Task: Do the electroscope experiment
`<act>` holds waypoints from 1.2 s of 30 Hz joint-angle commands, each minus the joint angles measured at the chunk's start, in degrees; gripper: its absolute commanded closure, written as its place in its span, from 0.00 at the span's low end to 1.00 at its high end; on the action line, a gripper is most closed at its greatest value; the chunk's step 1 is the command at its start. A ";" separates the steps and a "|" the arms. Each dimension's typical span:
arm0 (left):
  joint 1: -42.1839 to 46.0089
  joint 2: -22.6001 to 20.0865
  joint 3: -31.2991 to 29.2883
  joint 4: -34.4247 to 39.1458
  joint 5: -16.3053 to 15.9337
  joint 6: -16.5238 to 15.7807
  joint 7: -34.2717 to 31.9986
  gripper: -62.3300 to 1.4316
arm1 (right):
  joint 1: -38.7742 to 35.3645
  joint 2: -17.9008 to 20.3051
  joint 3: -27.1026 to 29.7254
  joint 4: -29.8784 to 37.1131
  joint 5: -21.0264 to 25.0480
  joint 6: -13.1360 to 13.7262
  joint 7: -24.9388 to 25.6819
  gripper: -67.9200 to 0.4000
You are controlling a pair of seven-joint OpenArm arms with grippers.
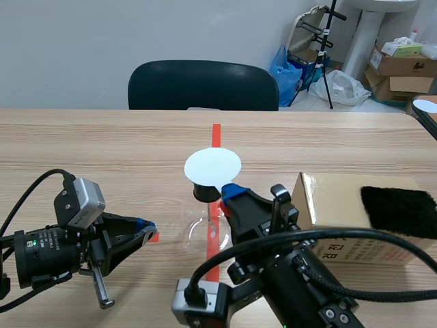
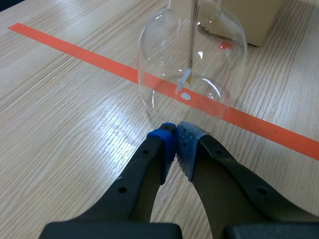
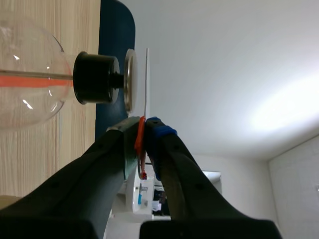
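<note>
The electroscope is a clear glass flask with a black stopper. A thin white disc sits just over its top. My right gripper is shut on the disc's orange-red tab. In the right wrist view the white disc shows edge-on beside the electroscope's metal plate, stopper and flask. My left gripper is shut on nothing, its tips low on the table just short of the flask. A rod and foil leaf hang inside the flask.
A cardboard box with a black furry cloth on it stands to the right of the flask. A dark chair is behind the table's far edge. The box's corner lies beyond the flask.
</note>
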 commanded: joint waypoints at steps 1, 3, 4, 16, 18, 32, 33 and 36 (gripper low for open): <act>0.13 0.11 -0.04 1.40 -0.55 -0.07 -0.72 0.93 | 0.81 0.13 0.26 0.55 -0.04 -0.61 -1.33 0.98; 0.13 0.11 -0.04 1.40 -0.55 -0.07 -0.72 0.93 | 0.81 0.13 0.26 0.55 -0.04 -0.61 -3.45 0.98; 0.13 0.11 -0.04 1.40 -0.55 -0.07 -0.72 0.93 | 0.81 0.13 0.26 0.55 -0.04 -0.61 -4.61 0.98; 0.13 0.11 -0.04 1.40 -0.55 -0.07 -0.72 0.93 | 0.79 0.13 0.26 0.55 -0.04 -0.61 -21.46 0.98; 0.13 0.11 -0.04 1.40 -0.55 -0.07 -0.72 0.93 | 0.79 0.13 0.26 0.55 -0.04 -0.61 -23.58 0.98; 0.13 0.11 -0.04 1.40 -0.55 -0.07 -0.72 0.93 | 0.66 0.13 0.26 0.55 -0.04 -0.61 -30.93 0.98; 0.13 0.11 -0.04 1.40 -0.55 -0.07 -0.72 0.93 | 0.66 0.13 0.26 0.55 -0.04 -0.61 -30.93 0.98; 0.13 0.11 -0.04 1.40 -0.55 -0.07 -0.72 0.93 | 0.66 0.13 0.26 0.55 -0.04 -0.61 -30.86 0.98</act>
